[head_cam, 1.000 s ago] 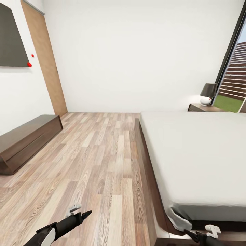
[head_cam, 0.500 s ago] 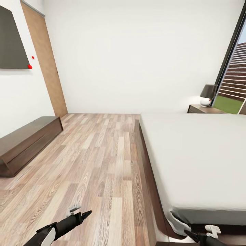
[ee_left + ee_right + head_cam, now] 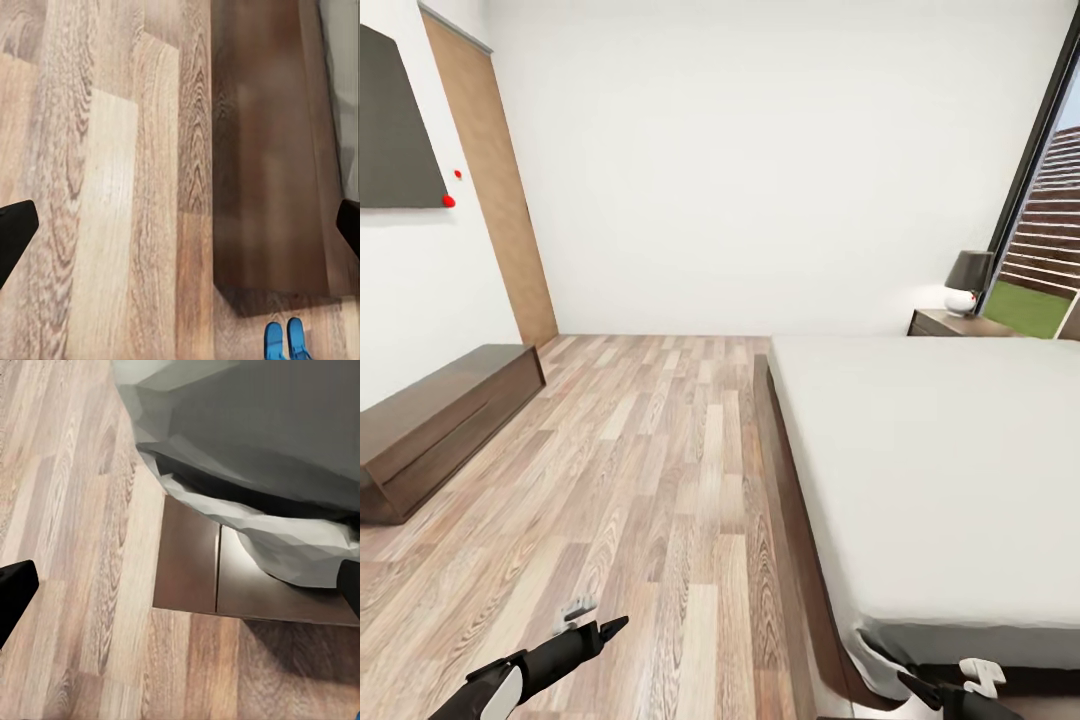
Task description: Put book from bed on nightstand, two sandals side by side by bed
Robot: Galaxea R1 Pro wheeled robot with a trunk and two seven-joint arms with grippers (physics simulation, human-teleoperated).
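**Sandals lie beside the bed frame's corner; bed runs along the robot's right**

Sandals (image 3: 286, 339), a pair of flat bright blue soles, show in the left wrist view on the wood-plank floor (image 3: 650, 470), lying close side by side just off the corner of a dark brown wooden frame. Whether the two touch cannot be told.

From the head camera, the large low platform bed (image 3: 930, 470) with its dark brown frame and plain grey-white mattress fills the region from 1 to 4 o'clock. Past its far end, near 2 o'clock, stands the small dark reddish-brown wooden nightstand (image 3: 950, 324), carrying a lamp with a dark shade and a white base (image 3: 966, 280). A long low dark wood cabinet (image 3: 440, 420) sits against the wall at about 9 o'clock, well apart from the bed, below a dark flat panel (image 3: 395, 130) on the wall. A tall light-brown wooden door (image 3: 495, 190) stands at 11 o'clock.

The left pincer (image 3: 600, 633) hangs over bare floor at 7 o'clock; its dark fingertips sit at opposite edges of its wrist view, so it is spread wide. The right pincer (image 3: 920, 688) hangs at 5 o'clock near the bed's near corner, likewise spread wide, over crumpled grey-white bedding (image 3: 247, 457) and the frame's corner.
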